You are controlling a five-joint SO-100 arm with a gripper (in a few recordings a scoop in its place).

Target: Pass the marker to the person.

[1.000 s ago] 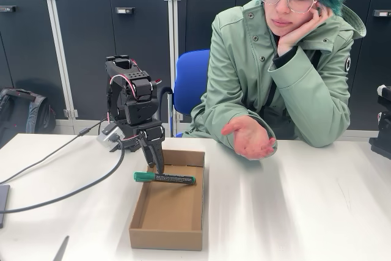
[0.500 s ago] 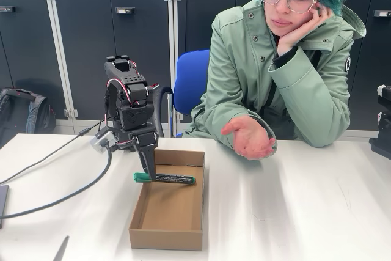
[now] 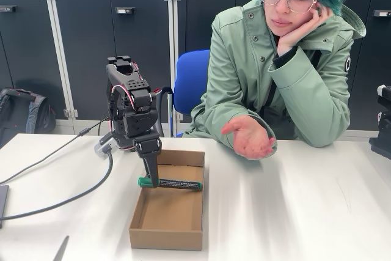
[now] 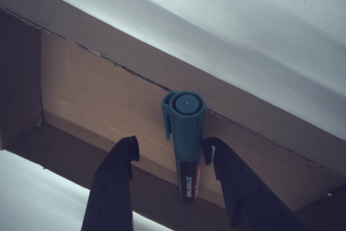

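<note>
Pickup stage: gripper [image 4: 168, 158] part open around the green-capped marker [image 3: 171, 183] lying across the cardboard box [image 3: 168, 236], gripping nothing yet; next, closing on the barrel, lifting, swinging toward the person's open palm [image 3: 252, 139].

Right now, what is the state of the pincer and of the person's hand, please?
Pincer: open, fingers either side of the marker, not closed on it.
Person's hand: open, palm up, holding nothing.
</note>
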